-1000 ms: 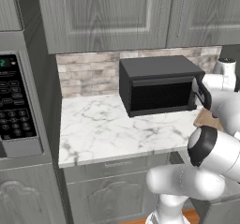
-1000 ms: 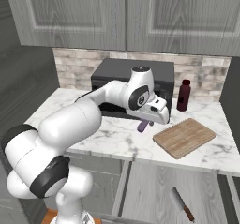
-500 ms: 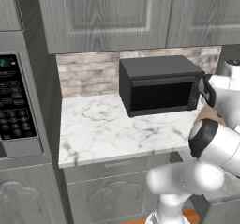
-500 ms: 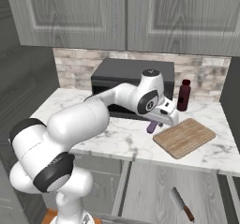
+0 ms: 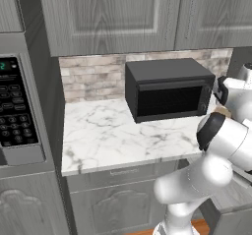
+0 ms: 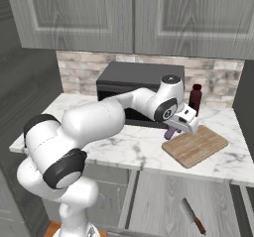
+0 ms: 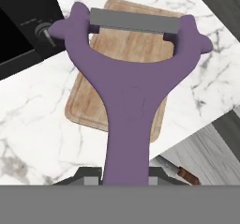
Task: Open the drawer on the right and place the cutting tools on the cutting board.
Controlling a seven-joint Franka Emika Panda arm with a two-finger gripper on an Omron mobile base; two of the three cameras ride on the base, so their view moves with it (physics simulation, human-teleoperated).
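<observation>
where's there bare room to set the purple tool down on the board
The cutting board is bare all over; the gripper holds the purple tool at its left corner. The marble counter left of it is bare too. It is crowded behind, by the microwave and dark bottle.

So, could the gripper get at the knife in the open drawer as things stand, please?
Probably not yet: the gripper is shut on the purple peeler, above the cutting board. The knife lies uncovered in the open drawer, so the way looks free once the peeler is set down.

Black microwave [image 5: 170, 89], dark bottle [image 6: 195, 98]
</observation>
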